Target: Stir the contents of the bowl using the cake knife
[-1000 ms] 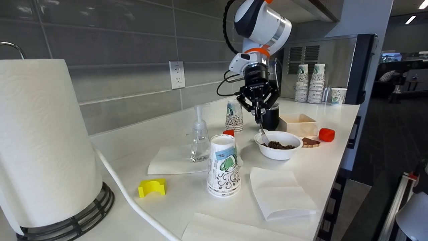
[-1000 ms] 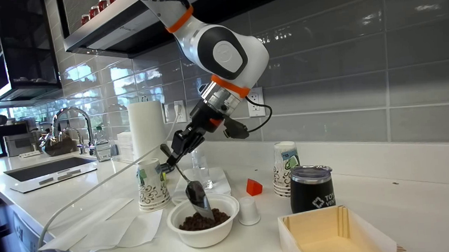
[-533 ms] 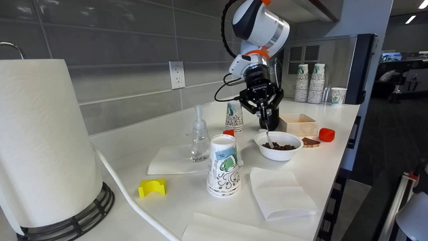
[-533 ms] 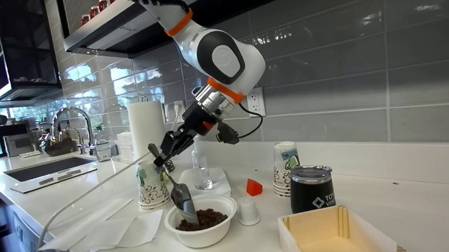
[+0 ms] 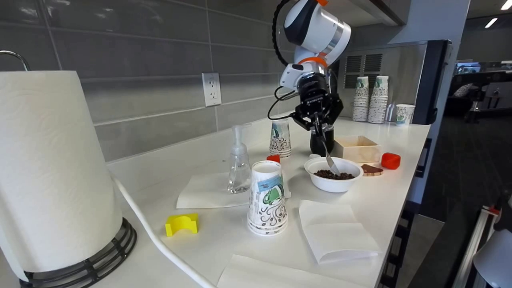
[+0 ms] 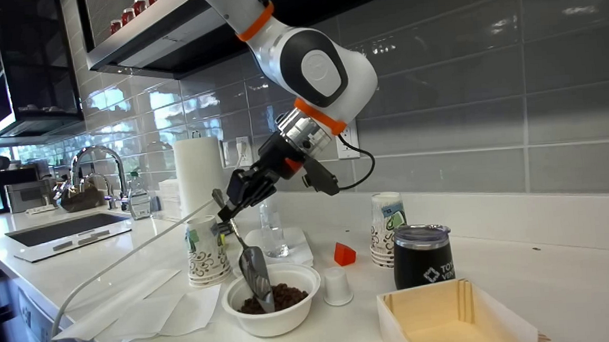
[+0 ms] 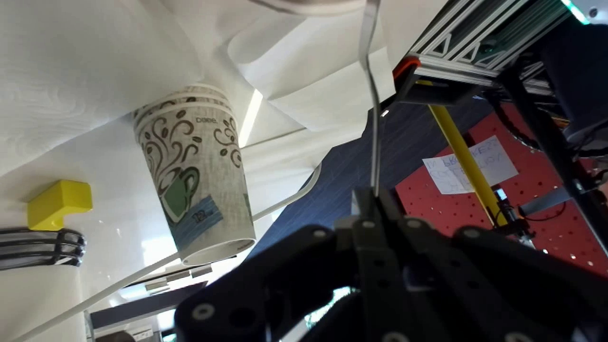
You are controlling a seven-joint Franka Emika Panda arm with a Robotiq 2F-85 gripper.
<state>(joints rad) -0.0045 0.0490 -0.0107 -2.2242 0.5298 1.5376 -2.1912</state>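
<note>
The white bowl (image 5: 332,185) stands on the counter in both exterior views (image 6: 277,325). The contents, a dark brown mass of small bits (image 6: 286,295), lie in it. My gripper (image 5: 319,132), also in the other-angle exterior view (image 6: 228,216), is shut on the cake knife (image 6: 255,272) and holds it tilted above the bowl. The knife's blade (image 5: 332,164) reaches down into the contents, so its tip is hidden. In the wrist view the knife's thin shaft (image 7: 374,109) runs up from between the fingertips (image 7: 377,195). Only a sliver of the bowl's rim (image 7: 323,6) shows there.
Stacked paper cups (image 5: 267,200) and a soap bottle (image 5: 239,164) stand near the bowl. A small white cup (image 6: 337,286), black tumbler (image 6: 423,259), wooden box (image 6: 456,315) and red block (image 6: 344,253) are beside it. Paper sheets (image 5: 336,232) lie in front.
The blade has swept across the contents, and its tip sits at a different spot in the bowl. The gripper has shifted, still holding the knife. The bowl has moved very slightly.
</note>
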